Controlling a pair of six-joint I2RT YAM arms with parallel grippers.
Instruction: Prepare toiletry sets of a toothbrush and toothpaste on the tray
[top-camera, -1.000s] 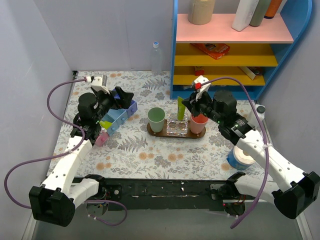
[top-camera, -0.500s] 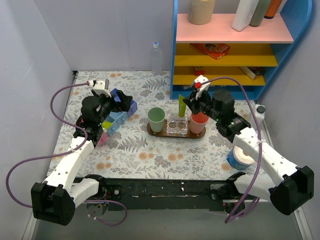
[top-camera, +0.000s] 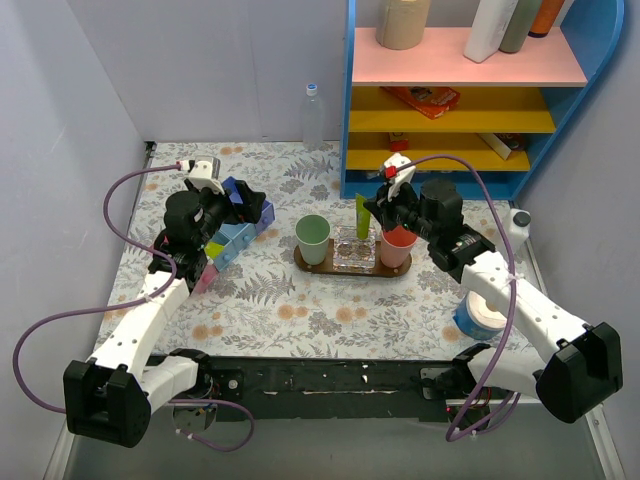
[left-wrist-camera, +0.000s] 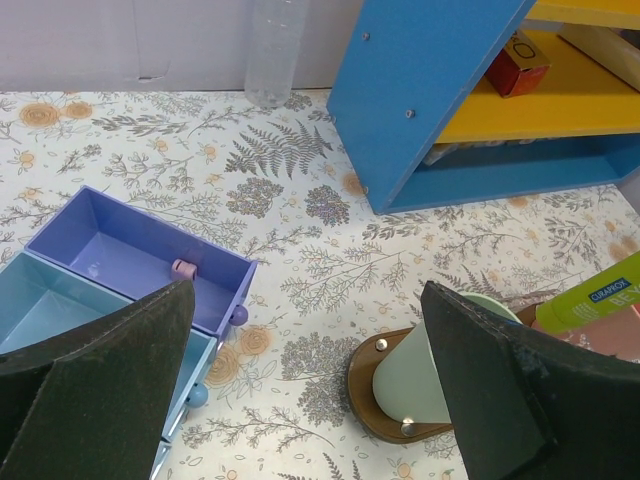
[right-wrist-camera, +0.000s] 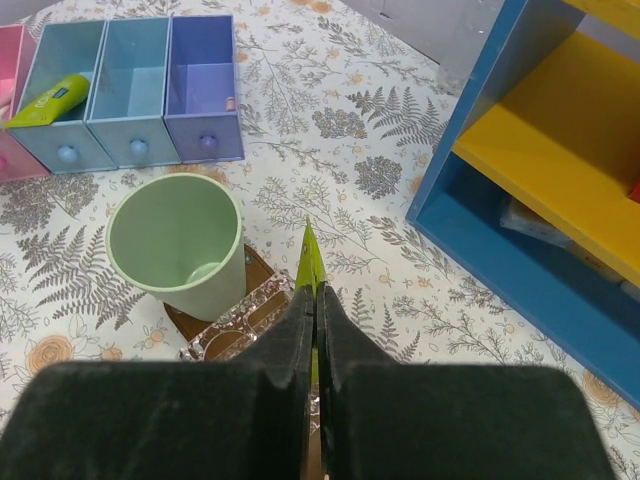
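The right gripper (right-wrist-camera: 313, 300), clamped shut on a lime-green toothpaste tube (right-wrist-camera: 308, 250), hangs over the clear holder (top-camera: 354, 250) mid-tray (top-camera: 345, 273); placing seems underway, calling for lowering it upright beside the pink cup (top-camera: 397, 246), then releasing.

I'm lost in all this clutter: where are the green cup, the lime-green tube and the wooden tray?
green cup (top-camera: 312, 229), overhead view, open mouth.
lime-green tube (top-camera: 361, 214), overhead view, its middle.
wooden tray (left-wrist-camera: 366, 390), left wrist view, bare end.

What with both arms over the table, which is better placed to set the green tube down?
Right: right gripper shut on the green tube beside the pink cup; left gripper open, over the organiser.
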